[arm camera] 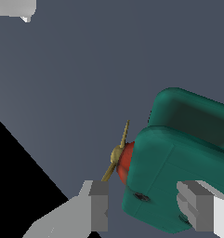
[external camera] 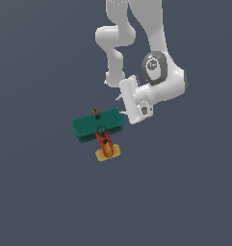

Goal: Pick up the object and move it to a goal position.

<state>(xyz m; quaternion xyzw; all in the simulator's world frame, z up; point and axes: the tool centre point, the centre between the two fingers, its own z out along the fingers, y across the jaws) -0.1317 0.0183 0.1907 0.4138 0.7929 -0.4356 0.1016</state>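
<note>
Airplane (arm camera: 178, 172) wingtip between the spread fingers (arm camera: 98, 204) of the hand (arm camera: 148, 211).

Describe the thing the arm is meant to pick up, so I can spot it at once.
Follow the white arm down to its gripper; the toy airplane lies on the grey floor right at its tips, toward the exterior view's left. Its wide teal double wings, red-orange body, yellow tail and small yellow propeller make it the only coloured thing there.

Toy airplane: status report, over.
Pincer open, straddling a wing end. Toy airplane not gripped. Nothing in the way.
</note>
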